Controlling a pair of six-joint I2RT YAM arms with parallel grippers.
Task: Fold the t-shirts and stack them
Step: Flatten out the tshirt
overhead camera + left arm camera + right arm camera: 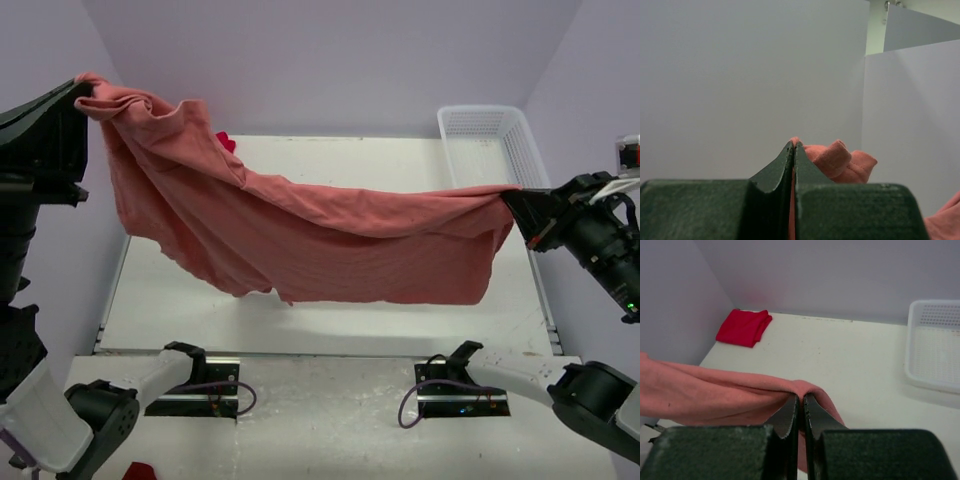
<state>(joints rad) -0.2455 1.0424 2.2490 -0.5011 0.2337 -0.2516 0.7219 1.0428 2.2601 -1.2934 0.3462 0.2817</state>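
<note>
Your left claw [794, 146] and right claw [801, 399] each pinch tight on one end of the pink t-shirt [320, 240], stretched in the air over the table [400, 165]. The red t-shirt [744, 327] lies folded at the table's far left corner.

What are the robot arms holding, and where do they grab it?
The pink t-shirt: left fingers pinch one bunched edge, right fingers the opposite edge.
</note>
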